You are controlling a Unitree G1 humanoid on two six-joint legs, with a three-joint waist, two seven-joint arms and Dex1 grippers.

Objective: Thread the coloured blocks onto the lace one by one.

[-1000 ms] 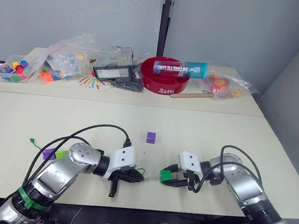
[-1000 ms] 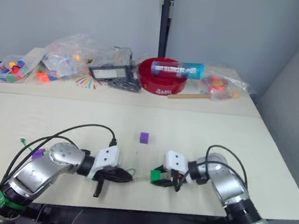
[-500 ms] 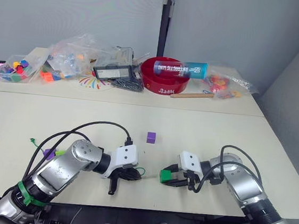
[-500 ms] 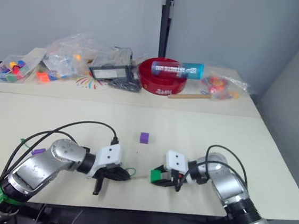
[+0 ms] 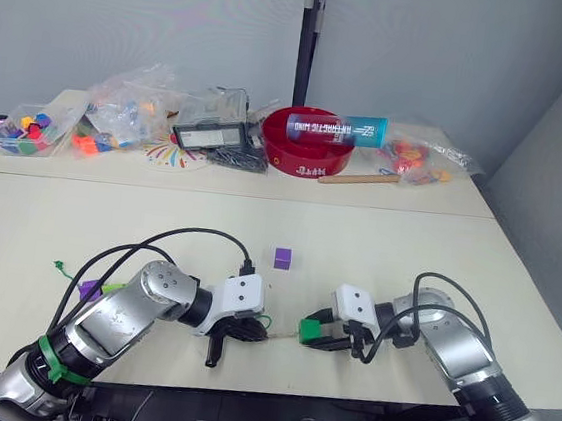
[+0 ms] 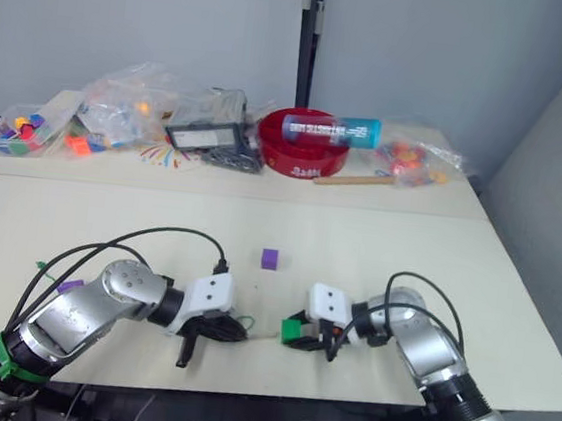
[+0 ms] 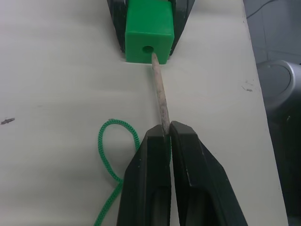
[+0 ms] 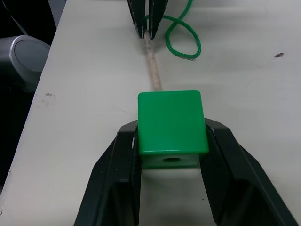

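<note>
Near the surface's front edge, our left gripper [image 7: 167, 141] pinches the lace [image 7: 106, 155] tip, just outside the hole of the green block [image 8: 171, 123] clamped by our right gripper [image 8: 171, 141]. A purple block [image 5: 283, 258] waits unthreaded.

Pale tabletop [image 5: 427, 256] in the foreground, a second one butted against its far edge. On the far one, at about twelve o'clock: red bowl [image 5: 309, 143] with a blue cylinder [image 5: 337, 129] lying across its rim. Just right of the bowl, toward one o'clock: wooden stick [image 5: 362, 179] lying flat, then a clear bag of orange and red toy pieces [image 5: 415, 156]. Left of the bowl, near eleven o'clock: black-framed device [image 5: 208, 137], a round multicoloured card [image 5: 174, 153], crumpled clear bags [image 5: 131, 104]. At ten o'clock: clear box of mixed coloured pieces [image 5: 30, 130]. Behind, a grey wall with a dark vertical post [image 5: 308, 32].
</note>
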